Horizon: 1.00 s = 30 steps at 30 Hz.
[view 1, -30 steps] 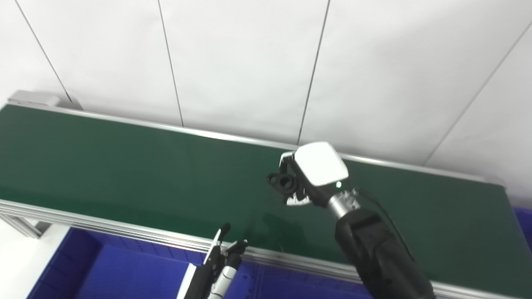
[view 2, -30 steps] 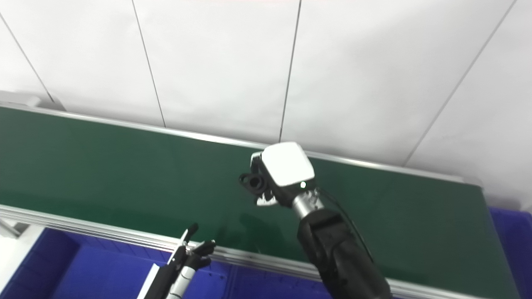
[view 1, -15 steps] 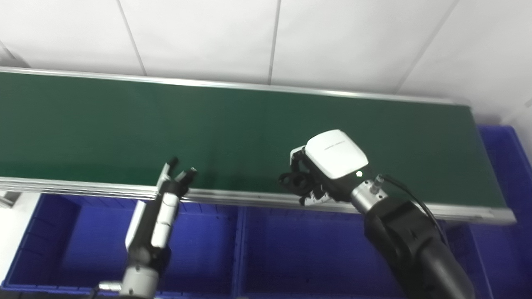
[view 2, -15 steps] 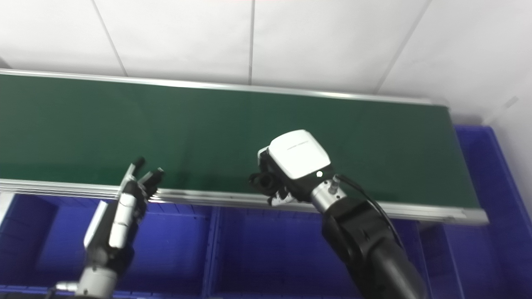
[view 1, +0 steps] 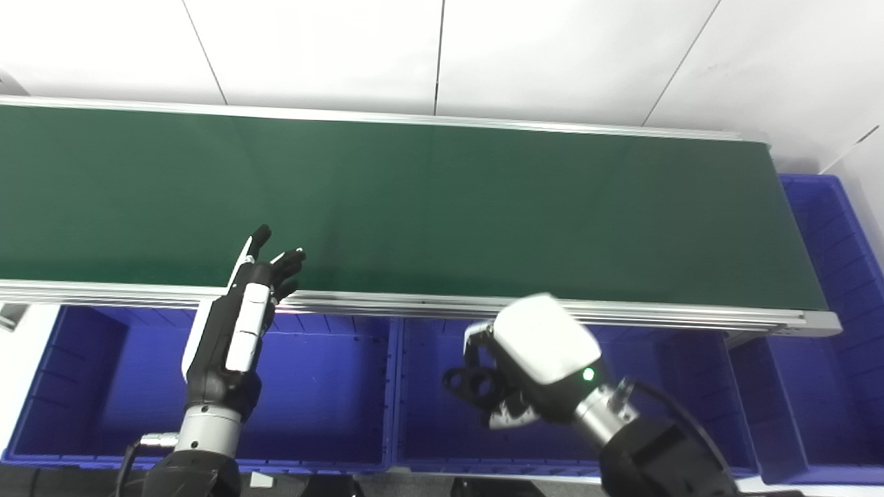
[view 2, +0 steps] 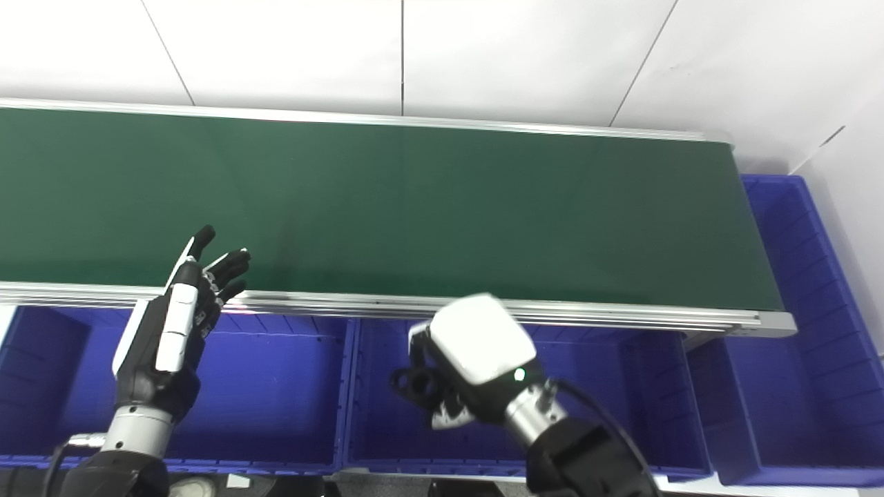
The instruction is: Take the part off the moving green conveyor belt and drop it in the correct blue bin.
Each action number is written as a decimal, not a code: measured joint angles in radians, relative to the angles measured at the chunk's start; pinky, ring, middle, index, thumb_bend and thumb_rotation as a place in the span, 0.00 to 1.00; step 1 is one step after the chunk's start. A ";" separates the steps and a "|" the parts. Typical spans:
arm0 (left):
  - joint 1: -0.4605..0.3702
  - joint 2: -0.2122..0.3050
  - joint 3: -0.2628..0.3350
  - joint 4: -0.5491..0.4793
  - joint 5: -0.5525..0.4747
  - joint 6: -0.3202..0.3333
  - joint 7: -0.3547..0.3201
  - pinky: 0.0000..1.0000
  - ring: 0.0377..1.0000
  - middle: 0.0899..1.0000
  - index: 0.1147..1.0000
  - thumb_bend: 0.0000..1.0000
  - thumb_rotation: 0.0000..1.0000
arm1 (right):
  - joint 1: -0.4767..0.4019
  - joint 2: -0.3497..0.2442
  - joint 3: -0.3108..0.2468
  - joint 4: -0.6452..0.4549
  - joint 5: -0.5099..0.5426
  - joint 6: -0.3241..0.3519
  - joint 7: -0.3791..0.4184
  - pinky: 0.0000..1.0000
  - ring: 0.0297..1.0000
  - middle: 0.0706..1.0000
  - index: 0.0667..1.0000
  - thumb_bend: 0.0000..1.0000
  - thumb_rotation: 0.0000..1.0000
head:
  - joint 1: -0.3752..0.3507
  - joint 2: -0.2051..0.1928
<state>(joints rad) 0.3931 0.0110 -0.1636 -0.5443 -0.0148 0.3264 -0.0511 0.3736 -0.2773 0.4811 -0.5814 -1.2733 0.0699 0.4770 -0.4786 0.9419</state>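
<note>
One black part (view 1: 473, 384), ring-shaped as far as the dark view allows, clamped in the curled fingers of the right hand (view 1: 532, 369) above the middle blue bin (view 1: 428, 442), just off the near edge of the green conveyor belt (view 1: 442, 207). Left hand (view 1: 238, 324) raised with fingers spread, holding nothing, over the left blue bin (view 1: 76, 414) at the belt's near rail.
</note>
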 measured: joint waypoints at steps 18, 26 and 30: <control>0.037 -0.024 -0.025 0.008 0.002 -0.001 0.003 0.85 0.85 0.81 0.97 0.65 0.92 | 0.000 0.005 -0.007 0.129 -0.007 -0.048 -0.215 0.23 0.27 0.45 0.68 0.84 0.43 | 0.052 -0.029; 0.038 -0.021 -0.025 0.012 0.002 -0.002 0.002 0.85 0.85 0.80 0.97 0.70 0.92 | 0.009 0.017 -0.010 0.129 -0.027 -0.048 -0.226 0.27 0.31 0.53 0.71 0.89 0.44 | 0.058 -0.035; 0.039 -0.018 -0.025 0.014 0.002 -0.003 0.001 0.85 0.85 0.81 0.97 0.70 0.91 | 0.011 0.019 -0.014 0.129 -0.026 -0.048 -0.239 0.29 0.34 0.57 0.73 0.89 0.45 | 0.058 -0.035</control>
<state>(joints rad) 0.4324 -0.0067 -0.1890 -0.5302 -0.0126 0.3236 -0.0496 0.3843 -0.2586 0.4668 -0.4527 -1.2991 0.0216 0.2381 -0.4203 0.9066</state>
